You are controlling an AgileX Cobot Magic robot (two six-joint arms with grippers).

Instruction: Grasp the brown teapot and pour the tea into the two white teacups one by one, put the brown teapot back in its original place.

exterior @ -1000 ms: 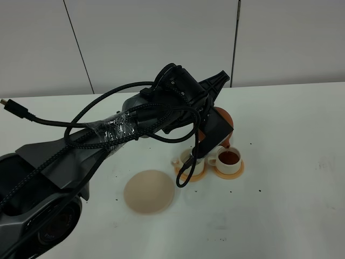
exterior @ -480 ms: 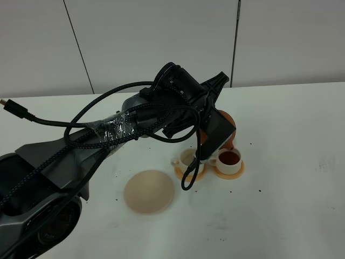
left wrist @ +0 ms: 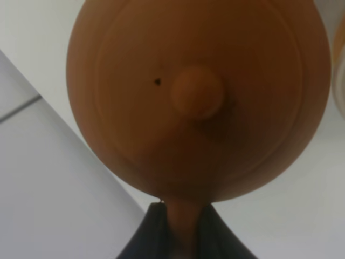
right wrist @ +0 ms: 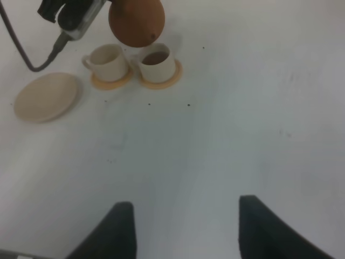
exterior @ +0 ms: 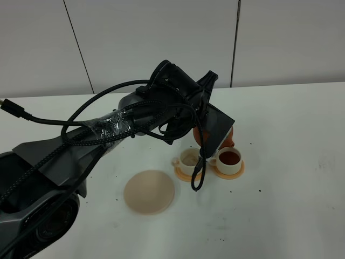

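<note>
The brown teapot (left wrist: pixel 197 91) fills the left wrist view, seen lid-on, and my left gripper (left wrist: pixel 183 234) is shut on its straight handle. From the high camera only slivers of the teapot (exterior: pixel 230 136) show behind my left wrist, held in the air just behind the two white teacups. The right teacup (exterior: pixel 229 158) holds dark tea. The left teacup (exterior: pixel 190 158) looks pale inside. Both stand on orange coasters. The beige trivet (exterior: pixel 149 191) lies bare to their left. My right gripper (right wrist: pixel 186 226) is open, low over the table well away from the cups.
A black cable (exterior: pixel 198 175) hangs from my left wrist down in front of the left cup. The left arm (exterior: pixel 108 132) stretches across the table's left half. Small dark specks dot the white table (exterior: pixel 291 205).
My left wrist has turned and shifted slightly left, hiding more of the teapot. The left cup now shows more fully, and the hanging cable has swung right and lower.
</note>
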